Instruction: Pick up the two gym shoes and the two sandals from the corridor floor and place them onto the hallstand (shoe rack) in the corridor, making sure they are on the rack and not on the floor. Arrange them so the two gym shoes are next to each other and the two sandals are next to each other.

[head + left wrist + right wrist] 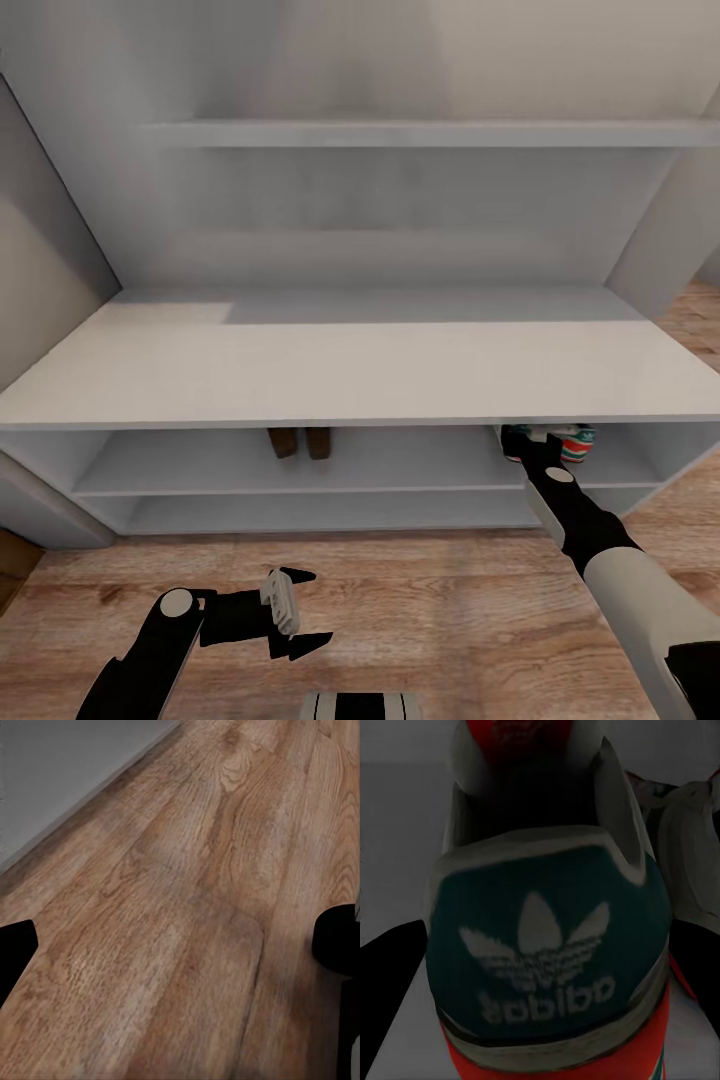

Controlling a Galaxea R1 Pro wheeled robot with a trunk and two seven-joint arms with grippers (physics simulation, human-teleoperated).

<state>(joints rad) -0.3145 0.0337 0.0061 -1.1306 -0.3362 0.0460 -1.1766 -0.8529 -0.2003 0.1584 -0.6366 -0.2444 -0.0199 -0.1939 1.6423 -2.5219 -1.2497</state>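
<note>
**Reaching into the upper shelf, right arm at the shoes**

Head view: right gripper is pushed under the flat top of the hallstand, into the right end of the upper open compartment. A gym shoe sits on that shelf just beside the gripper, on its right; red, white and green patches show. Fingertips are hidden under the top's front edge, so from here I cannot tell how wide they stand.

Right wrist view: heel of a gym shoe very close, green tab with white trefoil logo, red-orange band below it. Dark fingers flank the heel on both sides. Contact not clear; cannot tell whether the shoe is clamped. Second gym shoe, white, just beside the first.

Two sandals, dark brown, stand side by side on the same upper shelf near its middle, well apart from the right gripper.

Left gripper hangs low over the corridor floor in front of the rack, jaws spread wide, nothing between them. Left wrist view: bare wood planks, dark fingertips at either edge.
</note>
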